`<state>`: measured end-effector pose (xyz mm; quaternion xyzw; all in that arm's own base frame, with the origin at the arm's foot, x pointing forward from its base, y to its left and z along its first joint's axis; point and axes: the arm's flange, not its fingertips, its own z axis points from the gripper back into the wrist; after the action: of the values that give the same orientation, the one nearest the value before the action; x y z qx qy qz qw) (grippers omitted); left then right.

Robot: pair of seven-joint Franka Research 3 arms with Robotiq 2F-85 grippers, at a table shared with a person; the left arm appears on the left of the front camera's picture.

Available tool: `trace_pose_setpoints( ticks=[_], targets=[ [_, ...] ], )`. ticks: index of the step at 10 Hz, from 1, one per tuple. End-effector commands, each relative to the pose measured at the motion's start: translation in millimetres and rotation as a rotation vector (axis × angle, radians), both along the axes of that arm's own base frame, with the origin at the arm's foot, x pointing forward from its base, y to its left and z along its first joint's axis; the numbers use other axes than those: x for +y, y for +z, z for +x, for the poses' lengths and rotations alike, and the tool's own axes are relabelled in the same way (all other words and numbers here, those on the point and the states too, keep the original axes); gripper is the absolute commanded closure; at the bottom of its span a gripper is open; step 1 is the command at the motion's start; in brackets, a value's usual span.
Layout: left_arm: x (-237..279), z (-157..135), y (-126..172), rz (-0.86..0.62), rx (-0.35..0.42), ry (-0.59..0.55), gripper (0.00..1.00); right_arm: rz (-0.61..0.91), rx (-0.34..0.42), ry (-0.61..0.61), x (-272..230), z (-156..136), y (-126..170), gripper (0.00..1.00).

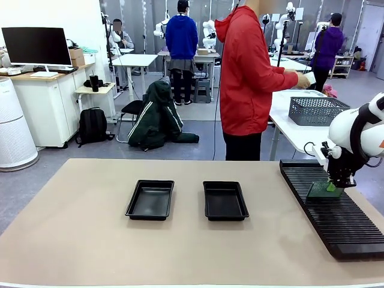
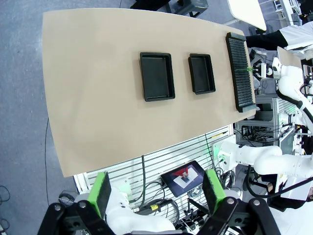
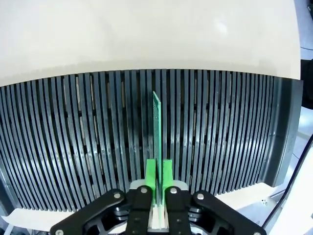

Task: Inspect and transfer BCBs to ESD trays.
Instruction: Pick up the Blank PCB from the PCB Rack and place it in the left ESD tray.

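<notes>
A green BCB [image 3: 157, 125] stands on edge in a slot of the long black ribbed rack [image 3: 73, 132], and my right gripper [image 3: 158, 171] is shut on its near edge, green pads pressed against both faces. In the front view the same board [image 1: 321, 191] sits under the right gripper [image 1: 332, 187] on the rack at the table's right. Two black ESD trays lie side by side mid-table, the left tray [image 1: 150, 200] and the right tray [image 1: 225, 200], both bare inside. My left gripper [image 2: 159, 193] hangs open high above the table's near edge, nothing between its fingers.
The ribbed rack [image 1: 330, 207] runs along the table's right edge. A person in a red hoodie [image 1: 246, 78] stands at the far side, turned toward a side table with a grey mesh basket [image 1: 315, 110]. Bare tan tabletop [image 1: 78, 240] surrounds the trays.
</notes>
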<state>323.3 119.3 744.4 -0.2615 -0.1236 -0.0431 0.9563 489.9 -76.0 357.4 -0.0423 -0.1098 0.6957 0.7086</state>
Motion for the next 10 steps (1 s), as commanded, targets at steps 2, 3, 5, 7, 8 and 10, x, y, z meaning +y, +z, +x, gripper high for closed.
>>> trace_pose_setpoints(
  ticks=[2,3,5,7,8,10],
  targets=[
    [0,0,-1,-0.008,-0.001,0.0,0.0,-0.001,-0.014,0.019,-5,5,-5,1.0],
    [0,0,-1,-0.008,-0.001,0.0,0.0,0.0,0.0,0.0,0,0,0,1.0],
    [0,0,-1,-0.008,-0.001,0.0,0.0,0.0,0.0,0.0,0,0,0,1.0],
    [0,0,-1,-0.008,-0.001,0.0,0.0,0.0,0.0,0.0,0,0,0,1.0],
    [0,0,-1,-0.008,-0.001,0.0,0.0,0.0,0.0,0.0,0,0,0,1.0],
    [0,0,-1,-0.008,-0.001,0.0,0.0,-0.014,0.035,0.002,-1,0,9,0.97]
  ],
)
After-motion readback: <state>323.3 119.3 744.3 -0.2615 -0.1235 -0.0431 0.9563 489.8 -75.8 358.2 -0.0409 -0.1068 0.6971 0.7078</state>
